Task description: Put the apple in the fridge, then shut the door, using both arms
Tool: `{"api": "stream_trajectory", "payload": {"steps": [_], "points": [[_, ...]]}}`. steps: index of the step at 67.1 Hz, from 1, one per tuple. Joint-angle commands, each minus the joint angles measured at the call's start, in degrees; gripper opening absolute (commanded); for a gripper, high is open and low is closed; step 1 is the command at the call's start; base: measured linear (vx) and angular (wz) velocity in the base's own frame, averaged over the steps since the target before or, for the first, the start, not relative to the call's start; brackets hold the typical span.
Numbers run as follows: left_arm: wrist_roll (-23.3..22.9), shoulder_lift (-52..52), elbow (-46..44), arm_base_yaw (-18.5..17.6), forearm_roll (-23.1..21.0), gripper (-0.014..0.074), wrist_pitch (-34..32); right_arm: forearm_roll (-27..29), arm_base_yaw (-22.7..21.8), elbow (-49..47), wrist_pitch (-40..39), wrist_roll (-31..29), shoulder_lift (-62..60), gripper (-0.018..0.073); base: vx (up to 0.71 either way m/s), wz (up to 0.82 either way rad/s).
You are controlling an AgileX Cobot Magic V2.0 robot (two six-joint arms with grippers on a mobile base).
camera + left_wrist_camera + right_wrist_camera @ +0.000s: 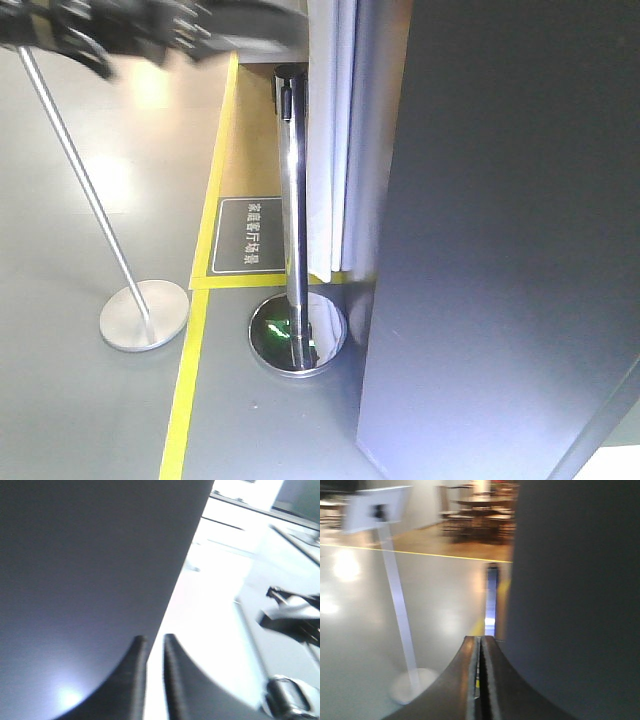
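Two grippers show, one per wrist view. Left gripper (154,642): fingers (131,675) nearly together, only a narrow slit between the tips, nothing held. Its tips sit at 6 o'clock in that view, just beside the edge of the door (90,580), whose dark grey outer face fills the frame from 9 to 12 o'clock. Contact with the door cannot be told. Bright white area lies toward 3 o'clock, too blurred to read.

Right gripper (480,642): fingers (457,680) pressed together, nothing between them, pointing at the left edge of a dark grey panel, fridge or door cannot be told.

Front view: the dark grey door panel fills 12 to 5 o'clock. A chrome stanchion post (292,200) stands just beside it at centre; a sign stand (143,314) at 8 o'clock on the grey floor (90,410) with yellow tape lines (185,390). A blurred black arm (110,35) sits at 11 o'clock.

Apple: not visible in any view; fridge interior and shelf contents hidden.
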Motion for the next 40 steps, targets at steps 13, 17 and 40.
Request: {"api": "stream_trajectory", "payload": {"steps": [13,17,40], "points": [[-0.1,-7.4,-1.8,8.3,2.1,-0.0008,-7.9,-27.6,-2.8,-12.3,-11.3,21.8,20.9,0.0104,0.00,0.00],[-0.1,-8.1,-1.8,10.8,2.1,-0.0008,-7.9,-31.1,-5.5,-15.1,-11.5,26.7,24.3,0.0174,0.00,0.00],[-0.1,-8.5,-1.8,21.8,2.1,-0.0008,-7.8,-32.7,-13.0,-28.6,-16.7,29.5,41.9,0.0486,0.00,0.00]]}}
